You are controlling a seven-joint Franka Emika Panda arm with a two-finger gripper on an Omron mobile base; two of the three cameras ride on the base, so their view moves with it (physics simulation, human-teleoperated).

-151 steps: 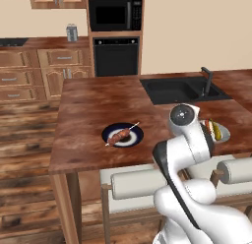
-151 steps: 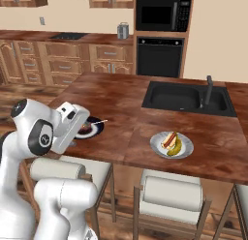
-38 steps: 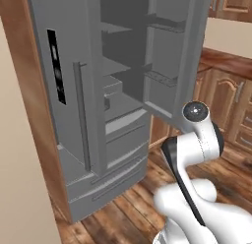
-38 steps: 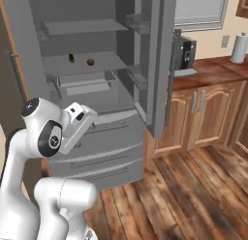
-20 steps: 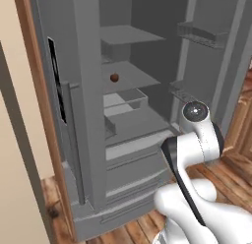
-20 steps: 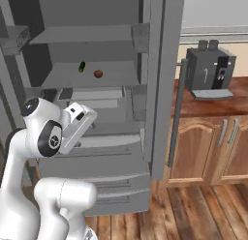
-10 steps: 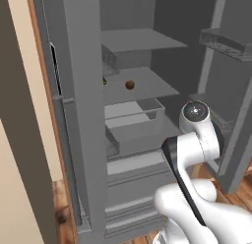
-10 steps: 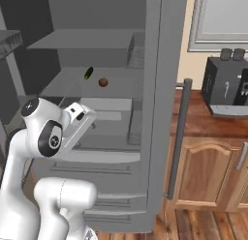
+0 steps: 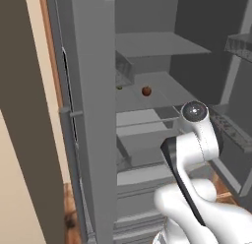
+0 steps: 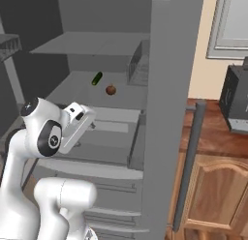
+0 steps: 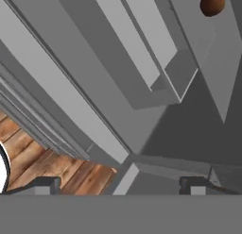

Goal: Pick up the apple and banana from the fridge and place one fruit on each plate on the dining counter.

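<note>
- Nearest, lower left of the right base view: the gripper (image 10: 88,119) is folded back near the arm's shoulder, its jaws spread wide with nothing between them; in the hand view the two finger tips (image 11: 45,183) stand far apart at the bottom edge.
- Just beyond, at mid-frame in both base views: the open fridge (image 9: 91,115) shows its lower drawers (image 10: 101,137) below the shelf that matters. The hand camera looks down over these drawer fronts and a patch of wooden floor (image 11: 42,157).
- Farther in, on the middle shelf (image 10: 72,91): the apple (image 10: 111,90) sits clear of the walls, above centre in the right base view and at the upper right corner of the hand view (image 11: 212,3).
- Beside it, up and to the left in the right base view: a dark green vegetable (image 10: 97,78), near but apart from the apple; it is not wanted.
- The banana cannot be made out.
- Judged technique: raise and extend the hand over the drawers, keep the jaws wide, approach the apple from the front, and close only once both tips flank it, away from the vegetable.
</note>
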